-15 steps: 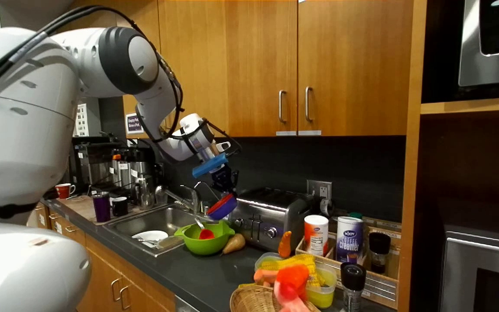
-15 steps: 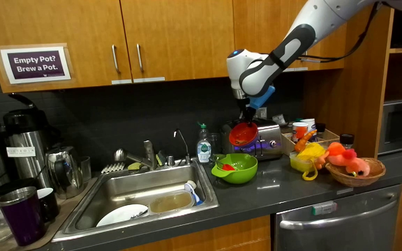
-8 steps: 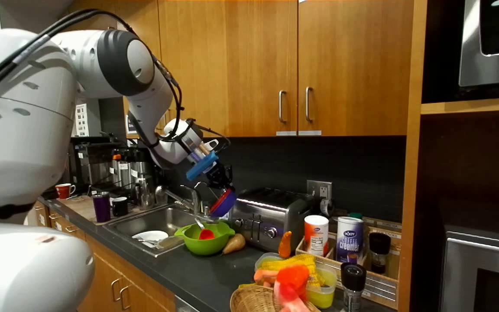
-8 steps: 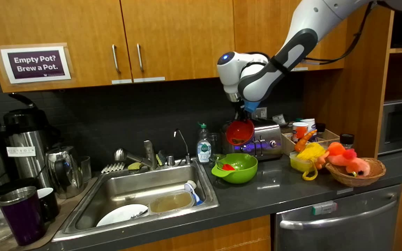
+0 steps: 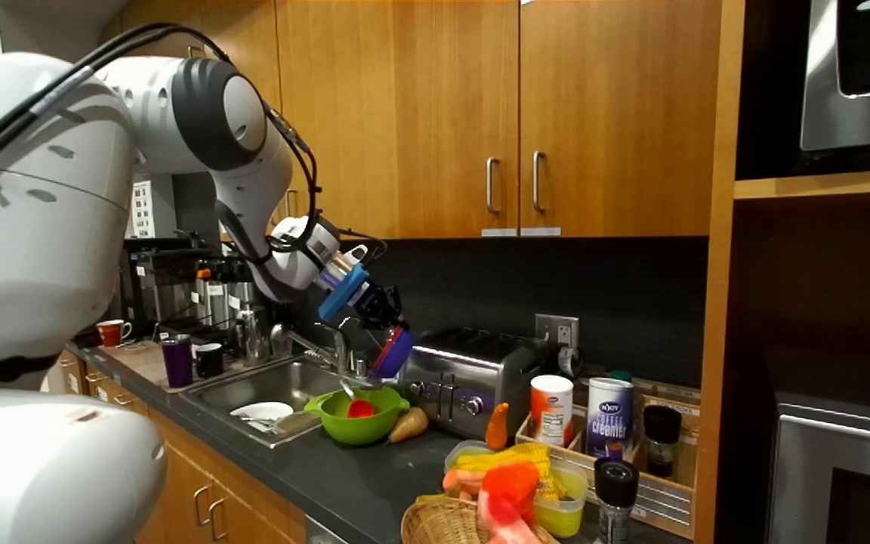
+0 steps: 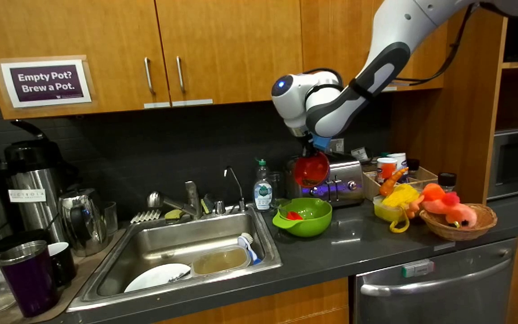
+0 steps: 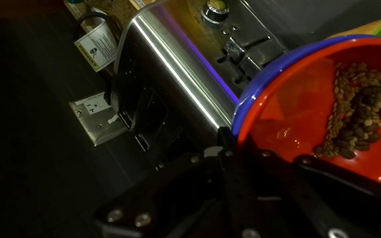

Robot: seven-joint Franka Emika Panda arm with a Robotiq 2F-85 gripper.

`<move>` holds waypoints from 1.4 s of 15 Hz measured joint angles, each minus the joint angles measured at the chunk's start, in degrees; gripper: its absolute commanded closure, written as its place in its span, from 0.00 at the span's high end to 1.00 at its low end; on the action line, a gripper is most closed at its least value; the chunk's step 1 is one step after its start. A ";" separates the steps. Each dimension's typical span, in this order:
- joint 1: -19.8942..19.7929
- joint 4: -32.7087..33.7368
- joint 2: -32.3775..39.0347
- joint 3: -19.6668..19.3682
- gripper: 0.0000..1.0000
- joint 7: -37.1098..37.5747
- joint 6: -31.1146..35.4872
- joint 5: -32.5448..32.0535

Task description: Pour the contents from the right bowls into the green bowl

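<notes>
Red bowl (image 7: 304, 102), nested in the blue bowl (image 5: 399, 355), tilts above the green bowl (image 6: 307, 226), gripper (image 7: 238, 141) pinching both rims.

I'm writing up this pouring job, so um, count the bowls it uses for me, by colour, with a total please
Green bowl: 1, on the counter
Blue bowl: 1, held tilted in the air
Red bowl: 1, nested inside the blue bowl
Total: 3 bowls

Sign (image 6: 46, 84): "Empty Pot? Brew a Pot." Canister (image 5: 609, 417): "Coffee Creamer" (tag (image 7: 97, 47): "WARNING").
</notes>
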 measured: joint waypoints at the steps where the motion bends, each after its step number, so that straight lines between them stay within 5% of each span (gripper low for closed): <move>1: 0.08 0.00 0.21 0.29 0.02 0.39 -0.86 -0.97; 21: 2.20 -0.01 4.25 5.62 0.02 3.77 -13.74 -18.83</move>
